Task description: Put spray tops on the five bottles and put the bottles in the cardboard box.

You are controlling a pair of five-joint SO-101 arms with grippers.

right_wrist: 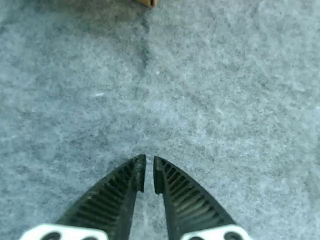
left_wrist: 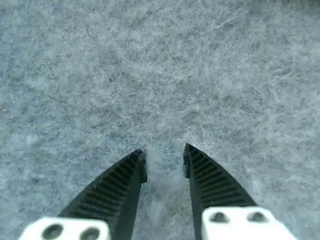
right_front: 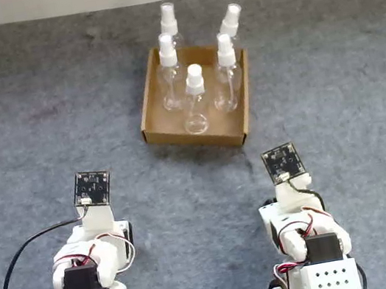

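Left gripper [left_wrist: 164, 162] hangs slightly parted over the felt [left_wrist: 160, 75], gripping nothing; right gripper [right_wrist: 149, 172] is all but closed, also empty. Well ahead of both jaws, five bottles [right_front: 194, 92] with spray tops stand in the box [right_front: 155, 117]

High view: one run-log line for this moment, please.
bottles: five, spray tops on, upright in cardboard box | left gripper: nearly shut, empty | right gripper: shut, empty | task: looks done
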